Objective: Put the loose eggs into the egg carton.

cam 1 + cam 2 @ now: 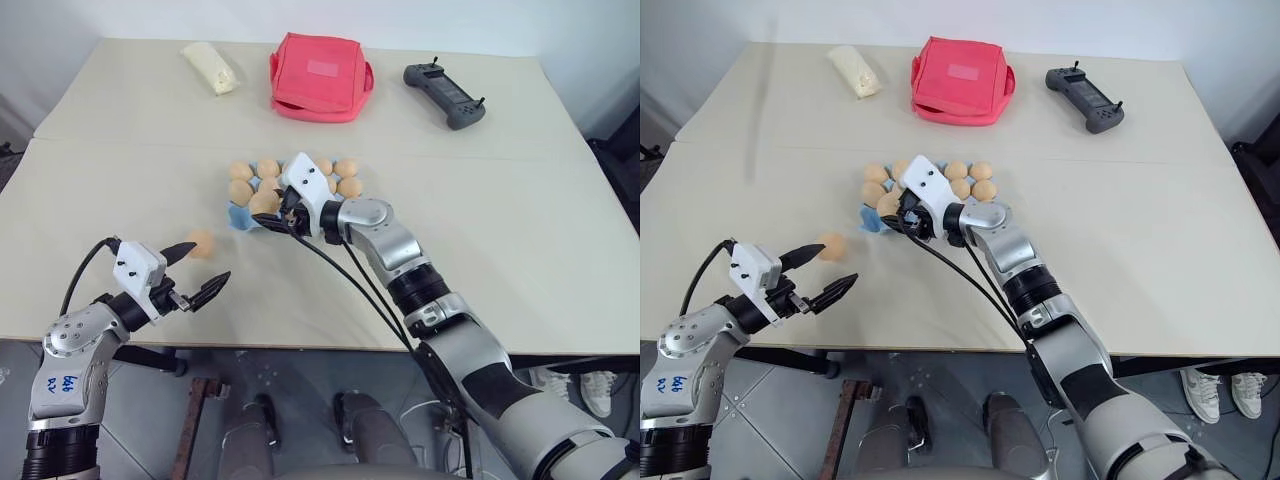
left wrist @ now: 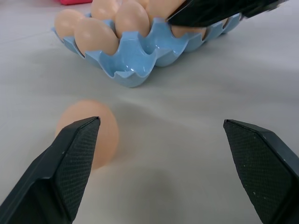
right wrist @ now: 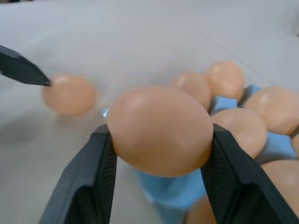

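Note:
The light blue egg carton [image 2: 138, 61] lies mid-table with several tan eggs [image 1: 241, 171] in its cups. My right gripper [image 3: 159, 135] is shut on one tan egg [image 3: 160, 130] and hovers over the carton's near-left corner [image 1: 238, 216]. One loose egg [image 1: 202, 243] rests on the table left of the carton, also seen as a loose egg [image 2: 96, 130] beside one finger in the left wrist view. My left gripper [image 1: 207, 262] is open and points level, with that egg just past its left fingertip and nothing between its fingers.
A red square pouch [image 1: 320, 75], a pale yellow bundle [image 1: 210, 67] and a black controller [image 1: 445, 95] lie along the table's far side. The table's front edge runs just under my left gripper. Black cables hang from my right wrist.

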`<move>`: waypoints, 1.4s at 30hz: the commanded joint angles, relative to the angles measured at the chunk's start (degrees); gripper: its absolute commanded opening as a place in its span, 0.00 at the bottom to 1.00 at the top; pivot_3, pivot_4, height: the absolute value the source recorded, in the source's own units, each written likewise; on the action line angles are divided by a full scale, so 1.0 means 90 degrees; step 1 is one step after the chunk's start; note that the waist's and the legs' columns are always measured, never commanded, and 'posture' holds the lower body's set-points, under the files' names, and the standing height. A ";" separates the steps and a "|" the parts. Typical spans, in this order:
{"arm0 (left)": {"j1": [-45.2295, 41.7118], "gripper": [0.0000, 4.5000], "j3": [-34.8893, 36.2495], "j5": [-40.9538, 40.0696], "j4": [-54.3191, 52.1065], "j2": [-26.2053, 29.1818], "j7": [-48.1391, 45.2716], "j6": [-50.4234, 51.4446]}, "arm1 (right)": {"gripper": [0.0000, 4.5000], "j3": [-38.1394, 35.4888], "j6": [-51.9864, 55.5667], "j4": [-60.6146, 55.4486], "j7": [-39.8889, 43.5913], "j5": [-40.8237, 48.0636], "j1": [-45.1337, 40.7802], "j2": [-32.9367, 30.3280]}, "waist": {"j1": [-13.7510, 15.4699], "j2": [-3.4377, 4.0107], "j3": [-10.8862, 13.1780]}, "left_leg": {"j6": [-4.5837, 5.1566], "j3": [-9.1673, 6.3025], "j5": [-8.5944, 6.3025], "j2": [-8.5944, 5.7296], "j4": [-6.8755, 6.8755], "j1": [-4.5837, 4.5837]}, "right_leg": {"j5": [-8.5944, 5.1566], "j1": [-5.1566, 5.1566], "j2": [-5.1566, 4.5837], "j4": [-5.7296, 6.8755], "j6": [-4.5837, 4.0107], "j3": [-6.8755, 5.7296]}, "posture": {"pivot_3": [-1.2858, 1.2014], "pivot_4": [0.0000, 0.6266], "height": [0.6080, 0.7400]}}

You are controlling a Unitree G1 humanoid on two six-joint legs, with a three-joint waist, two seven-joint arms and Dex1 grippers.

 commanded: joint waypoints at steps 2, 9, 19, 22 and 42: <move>0.0114 1.00 0.0123 -0.0119 -0.0299 -0.0047 0.0078 -0.0122 | 0.77 -0.0216 -0.0563 0.0385 -0.0123 -0.0029 -0.0328 0.0096 | -0.0060 0.0000 0.0000 | 0.0000 0.0001 0.0000 0.0000 0.0001 0.0001 | 0.0000 -0.0001 0.0001 0.0005 0.0001 0.0001 | 0.52 0.24 1.00; 0.0049 1.00 -0.0002 -0.0092 -0.0390 -0.0051 0.0063 -0.0113 | 0.99 -0.0245 -0.0334 -0.1229 0.1037 0.0398 0.0325 -0.0532 | -0.0064 -0.0001 0.0000 | -0.0004 -0.0002 0.0002 0.0007 0.0000 0.0003 | 0.0000 -0.0006 0.0009 0.0018 0.0001 0.0002 | 0.52 0.24 1.00; -0.0940 1.00 -0.0907 0.0153 -0.0056 -0.0186 -0.0134 -0.0205 | 0.99 -0.1002 -0.0445 -0.3448 0.3148 0.1801 0.2642 -0.2597 | 0.0118 -0.0003 -0.0001 | 0.0002 -0.0004 -0.0001 0.0001 0.0022 0.0009 | 0.0003 0.0007 0.0009 0.0018 0.0007 0.0004 | 0.52 0.24 1.00; -0.1449 1.00 -0.1157 0.0222 0.0325 -0.0214 -0.0320 -0.0260 | 0.99 -0.1322 -0.0415 -0.3537 0.3469 0.2038 0.3120 -0.3162 | 0.0122 -0.0003 -0.0001 | 0.0005 -0.0009 -0.0002 -0.0002 0.0029 0.0024 | 0.0003 0.0024 0.0006 0.0018 0.0007 0.0006 | 0.52 0.24 1.00; -0.0874 1.00 -0.0057 -0.0072 0.0327 0.0177 -0.0273 -0.0383 | 0.99 -0.1785 -0.0661 -0.3764 0.3676 0.2334 0.3781 -0.3705 | 0.0112 -0.0002 -0.0001 | 0.0014 -0.0029 0.0000 0.0012 0.0047 0.0036 | 0.0004 0.0051 0.0014 0.0018 0.0009 0.0015 | 0.52 0.24 1.00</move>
